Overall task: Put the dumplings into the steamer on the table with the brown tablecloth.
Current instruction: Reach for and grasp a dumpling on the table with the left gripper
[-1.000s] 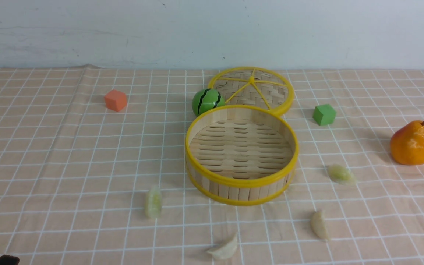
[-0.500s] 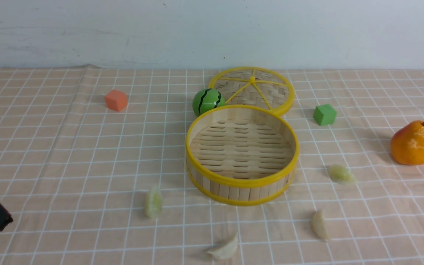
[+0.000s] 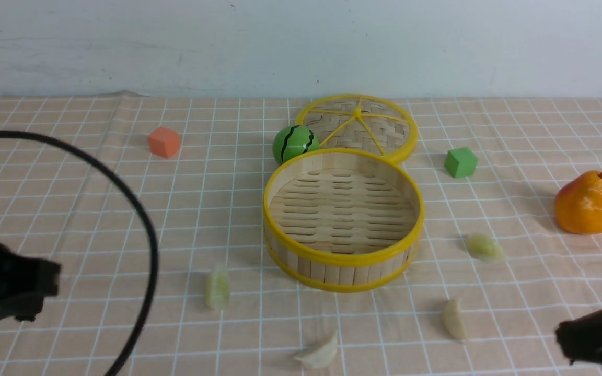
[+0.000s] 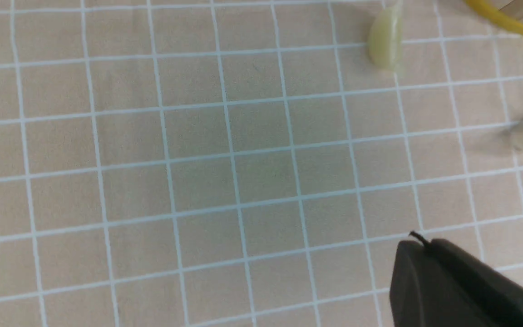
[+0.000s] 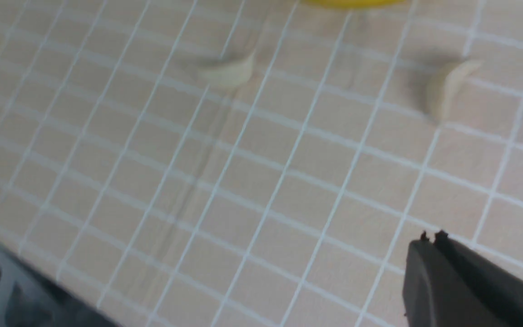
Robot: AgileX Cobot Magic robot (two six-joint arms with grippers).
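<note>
The steamer [image 3: 343, 219] stands empty mid-table on the brown tablecloth [image 3: 97, 209]. Four dumplings lie around its near side: front left [image 3: 218, 287], front [image 3: 320, 353], front right [image 3: 453, 318] and right [image 3: 483, 246]. My left gripper [image 3: 39, 284] hangs at the left edge, shut and empty. In the left wrist view its tips [image 4: 418, 243] are well short of a dumpling [image 4: 386, 38]. My right gripper [image 3: 572, 334] is at the bottom right, shut and empty. In the right wrist view its tips [image 5: 429, 238] are apart from two dumplings, one on the left [image 5: 227, 70] and one on the right [image 5: 447, 84].
The flat woven lid [image 3: 358, 128] lies behind the steamer, with a green watermelon ball [image 3: 294, 144] beside it. An orange cube [image 3: 164, 142] sits far left, a green cube [image 3: 460, 162] and a pear [image 3: 585, 203] to the right. A black cable [image 3: 144, 235] arcs over the left side.
Both arms have come into the front view: the left one rose from the bottom-left corner with its cable, the right one appeared at the bottom right. The objects have not moved.
</note>
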